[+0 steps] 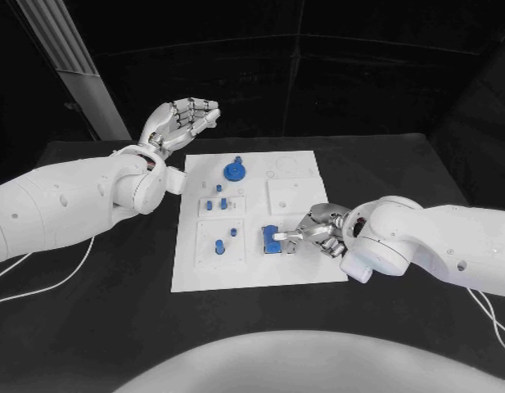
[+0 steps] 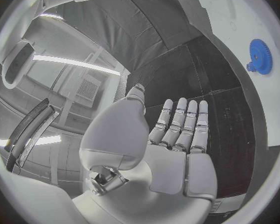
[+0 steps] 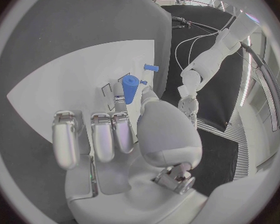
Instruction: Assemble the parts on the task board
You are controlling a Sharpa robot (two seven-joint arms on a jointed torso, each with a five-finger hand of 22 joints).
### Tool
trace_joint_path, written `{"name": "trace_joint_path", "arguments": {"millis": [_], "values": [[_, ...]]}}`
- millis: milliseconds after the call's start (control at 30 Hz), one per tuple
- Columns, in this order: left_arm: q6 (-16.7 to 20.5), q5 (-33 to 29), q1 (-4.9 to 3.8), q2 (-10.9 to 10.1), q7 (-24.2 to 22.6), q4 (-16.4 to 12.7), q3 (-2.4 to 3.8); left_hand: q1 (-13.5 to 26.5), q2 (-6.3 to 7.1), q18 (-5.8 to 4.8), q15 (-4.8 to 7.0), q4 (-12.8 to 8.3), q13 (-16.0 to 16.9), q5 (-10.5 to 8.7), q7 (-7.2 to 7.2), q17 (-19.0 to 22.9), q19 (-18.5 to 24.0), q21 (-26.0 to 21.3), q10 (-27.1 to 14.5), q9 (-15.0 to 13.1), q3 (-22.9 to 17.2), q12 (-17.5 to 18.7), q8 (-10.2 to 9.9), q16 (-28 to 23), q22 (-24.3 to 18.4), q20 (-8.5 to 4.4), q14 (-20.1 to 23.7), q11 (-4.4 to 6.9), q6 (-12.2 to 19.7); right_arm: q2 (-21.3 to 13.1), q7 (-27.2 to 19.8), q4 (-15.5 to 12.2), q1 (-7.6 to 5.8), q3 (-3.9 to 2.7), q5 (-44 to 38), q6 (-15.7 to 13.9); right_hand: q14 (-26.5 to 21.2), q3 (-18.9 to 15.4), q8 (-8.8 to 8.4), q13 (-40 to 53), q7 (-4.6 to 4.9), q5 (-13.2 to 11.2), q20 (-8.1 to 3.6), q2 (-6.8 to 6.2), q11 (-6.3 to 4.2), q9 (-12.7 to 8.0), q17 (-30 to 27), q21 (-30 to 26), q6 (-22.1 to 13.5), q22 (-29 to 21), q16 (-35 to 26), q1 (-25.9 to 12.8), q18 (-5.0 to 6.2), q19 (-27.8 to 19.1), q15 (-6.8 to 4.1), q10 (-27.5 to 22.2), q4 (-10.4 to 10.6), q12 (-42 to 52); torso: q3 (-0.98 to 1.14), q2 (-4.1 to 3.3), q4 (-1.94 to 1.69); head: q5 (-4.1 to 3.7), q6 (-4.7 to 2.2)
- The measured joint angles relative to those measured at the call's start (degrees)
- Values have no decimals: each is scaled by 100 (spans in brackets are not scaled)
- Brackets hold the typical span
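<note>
The white task board lies in the middle of the black table. A blue gear stands at its far end, also seen as the gear on the board. Several small blue parts sit in the board's left half. My right hand rests at the board's right edge and pinches a blue cylinder part between thumb and a finger. Close up, the cylinder is held just over the board, with a small blue peg beyond it. My left hand is raised off the board's far left corner, fingers spread and empty.
White cables trail over the table at the left and at the right. A metal post stands behind the table's far left corner. Recessed slots mark the board's right half.
</note>
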State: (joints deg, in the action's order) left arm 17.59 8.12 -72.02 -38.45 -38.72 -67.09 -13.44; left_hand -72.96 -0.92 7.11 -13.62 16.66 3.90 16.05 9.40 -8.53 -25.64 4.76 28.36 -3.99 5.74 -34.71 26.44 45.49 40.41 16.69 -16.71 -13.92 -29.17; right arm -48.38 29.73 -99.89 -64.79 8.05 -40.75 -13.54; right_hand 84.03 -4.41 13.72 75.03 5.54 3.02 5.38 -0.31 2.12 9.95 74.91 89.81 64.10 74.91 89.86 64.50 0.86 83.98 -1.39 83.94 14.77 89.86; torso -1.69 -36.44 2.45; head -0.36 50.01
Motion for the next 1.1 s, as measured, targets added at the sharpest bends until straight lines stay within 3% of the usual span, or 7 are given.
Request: {"name": "trace_joint_path", "arguments": {"millis": [167,267,333,400,533,667,1100], "values": [[-4,0,0,1,0,5,0,0,0,0,0,0,0,-2,0,0,0,0,0,0,0,0,0,0,0,0,0,0,0,-78,7,-112,-1,-3,-172,-40,-1,-195,520,0,-148,0,-158,158,-143,413,0,0,160,0,0,83,0,9,-146,1,158,0,-1,2,2,-4,0],[-7,0,2,2,0,6,0,0,0,0,0,0,0,-2,0,0,0,0,0,0,0,0,0,0,0,0,0,0,0,-94,19,-146,-2,-4,-236,-42,0,-369,1005,0,-264,-24,-257,294,-217,860,0,0,55,0,0,91,-1,5,-231,5,175,0,-1,2,2,-15,0],[-9,0,3,3,0,6,0,0,0,0,0,0,0,-2,0,0,0,0,0,0,0,0,0,0,0,0,0,0,0,-97,32,-157,-2,-4,-277,-35,-4,-515,1505,0,-326,-24,-313,422,-282,1351,0,0,-184,0,0,107,0,5,-307,17,175,0,-1,1,2,-21,0],[-10,0,3,3,0,7,0,0,0,0,0,0,0,-2,0,-1,0,0,0,0,0,0,0,0,1,0,0,0,0,-97,47,-158,-2,-4,-305,-24,-7,-671,2116,0,-372,-48,-367,525,-332,1968,0,0,-546,0,0,210,0,-2,-355,2,179,0,-2,1,1,-21,0],[-12,0,3,6,0,8,0,0,0,0,0,0,0,-2,0,-1,0,0,0,0,0,0,0,0,1,0,0,0,0,-86,94,-148,-3,-5,-350,26,-7,-788,2631,2,-380,-48,-367,686,-347,2558,0,0,-911,0,0,371,0,-2,-355,-1,156,0,-4,-3,-2,-28,0],[-14,0,3,10,0,10,0,0,0,0,0,0,0,41,0,11,0,0,0,0,0,0,0,22,1,0,0,0,0,-49,158,-117,-3,-5,-386,112,-7,-788,2809,8,-390,-48,-366,790,-358,2765,0,0,-947,0,0,475,0,-2,-354,10,156,1,-5,-5,-3,-29,0],[-19,0,4,21,0,16,0,0,0,0,0,0,-4,41,0,11,0,0,1,0,-1,0,0,22,1,0,0,0,0,188,324,105,-3,-4,-455,424,-8,-788,2884,6,-409,-47,-366,895,-387,2899,0,0,-966,0,0,580,0,-2,-354,-2,156,37,-3,-6,-8,-9,0]]}}
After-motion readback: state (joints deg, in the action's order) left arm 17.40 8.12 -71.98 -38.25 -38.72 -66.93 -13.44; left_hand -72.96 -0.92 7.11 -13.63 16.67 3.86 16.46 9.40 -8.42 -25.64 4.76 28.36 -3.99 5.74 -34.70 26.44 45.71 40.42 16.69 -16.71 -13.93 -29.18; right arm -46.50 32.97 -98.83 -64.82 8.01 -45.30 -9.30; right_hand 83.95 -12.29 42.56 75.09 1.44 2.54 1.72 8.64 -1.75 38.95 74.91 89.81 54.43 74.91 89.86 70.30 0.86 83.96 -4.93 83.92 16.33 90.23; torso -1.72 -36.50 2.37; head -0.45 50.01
